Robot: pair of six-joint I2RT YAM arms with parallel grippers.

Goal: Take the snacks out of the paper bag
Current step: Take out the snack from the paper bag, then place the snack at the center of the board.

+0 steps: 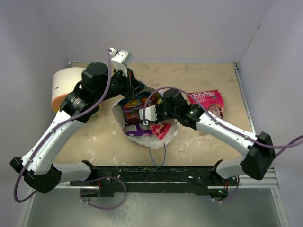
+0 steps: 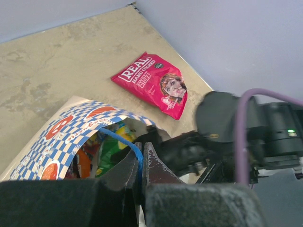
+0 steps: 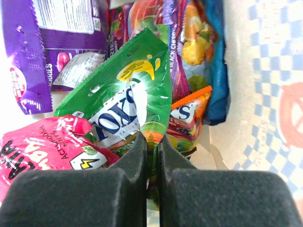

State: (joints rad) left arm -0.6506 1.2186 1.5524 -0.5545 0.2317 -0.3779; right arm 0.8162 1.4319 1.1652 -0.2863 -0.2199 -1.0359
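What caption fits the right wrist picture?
Right claw shut on a green packet inside the paper bag.

You cannot see the green packet's [image 3: 137, 94] lower edge between the right gripper's [image 3: 151, 140] fingers, the blue cord handle [image 2: 120, 137] vanishes inside the left gripper [image 2: 141, 147], the purple packet [image 3: 23, 56] is cropped at the top, and overhead both grippers cover much of the paper bag [image 1: 115, 117].

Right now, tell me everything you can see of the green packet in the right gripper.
The green packet is glossy, crinkly foil with a serrated top edge, white-and-blue FOX'S lettering and a yellow emblem. It lies tilted inside the paper bag, its lower edge pinched by the shut right gripper, overlapping a pink packet and an orange-edged packet.
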